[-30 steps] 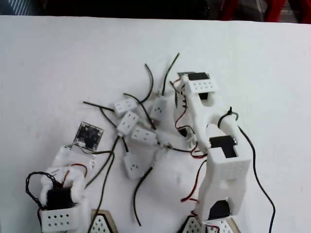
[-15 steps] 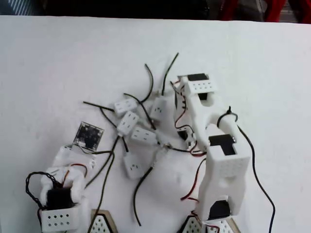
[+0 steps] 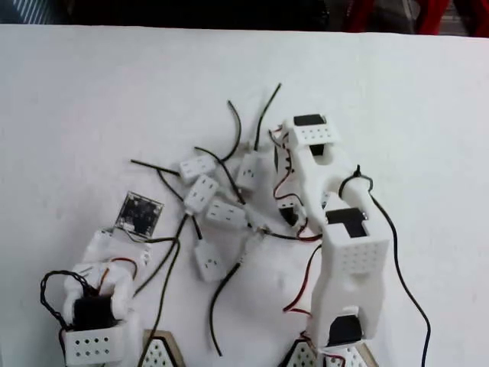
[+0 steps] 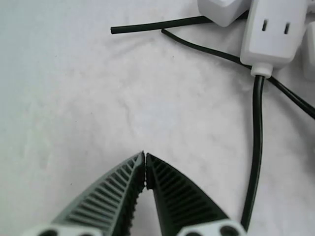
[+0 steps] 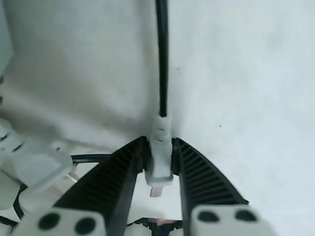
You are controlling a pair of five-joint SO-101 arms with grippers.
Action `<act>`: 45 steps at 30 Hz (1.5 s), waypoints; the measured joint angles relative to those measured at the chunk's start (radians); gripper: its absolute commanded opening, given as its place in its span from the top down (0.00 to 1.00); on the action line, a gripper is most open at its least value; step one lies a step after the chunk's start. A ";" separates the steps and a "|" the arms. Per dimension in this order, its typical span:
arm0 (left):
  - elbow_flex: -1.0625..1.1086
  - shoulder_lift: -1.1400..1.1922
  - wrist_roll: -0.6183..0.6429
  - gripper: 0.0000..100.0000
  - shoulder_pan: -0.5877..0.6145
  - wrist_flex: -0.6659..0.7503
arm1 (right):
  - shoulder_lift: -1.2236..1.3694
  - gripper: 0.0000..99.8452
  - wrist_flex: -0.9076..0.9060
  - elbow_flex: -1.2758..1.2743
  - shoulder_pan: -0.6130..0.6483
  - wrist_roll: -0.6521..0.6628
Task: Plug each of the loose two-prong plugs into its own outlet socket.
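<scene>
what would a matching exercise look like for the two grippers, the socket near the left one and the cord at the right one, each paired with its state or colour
Things:
1. left gripper
2. right gripper
3. socket
4. cord

States:
A. black, runs away from the held plug
B. shut on nothing, over bare table
C. white, two slots showing
D. shut on a plug

Pairs: 1-B, 2-D, 3-C, 4-A
</scene>
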State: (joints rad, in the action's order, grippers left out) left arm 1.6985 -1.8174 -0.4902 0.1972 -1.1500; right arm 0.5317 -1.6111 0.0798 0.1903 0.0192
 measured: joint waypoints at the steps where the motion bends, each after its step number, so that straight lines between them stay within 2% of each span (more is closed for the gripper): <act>1: 0.000 0.000 0.000 0.97 0.000 0.000 | -0.008 0.90 -0.005 0.000 0.000 0.000; 6: 0.000 0.000 0.000 0.97 0.000 0.000 | -0.012 0.90 -0.006 0.000 0.000 0.000; 15: 0.000 0.000 0.000 0.97 0.000 0.000 | -0.012 0.98 -0.006 0.000 0.000 0.000; 21: 0.000 0.000 0.000 0.97 0.000 0.000 | -0.012 0.98 -0.032 0.000 -0.002 0.037; 27: 0.000 0.000 0.000 0.97 0.000 0.000 | -0.166 0.98 -0.080 -0.031 -0.002 0.141; 34: 0.000 0.000 0.000 0.97 0.000 0.000 | -0.437 0.98 -0.080 -0.216 0.046 0.345; 40: 0.000 0.000 0.000 0.97 0.000 0.000 | -0.468 0.98 -0.080 -0.328 0.055 0.542; 45: 0.000 0.000 0.000 0.97 0.000 0.000 | -0.417 0.98 -0.080 -0.371 0.055 0.623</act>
State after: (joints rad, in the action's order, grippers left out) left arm 1.6985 -1.8174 -0.4902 0.1972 -1.1500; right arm 0.1143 -1.6909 -0.2915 0.2455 0.6421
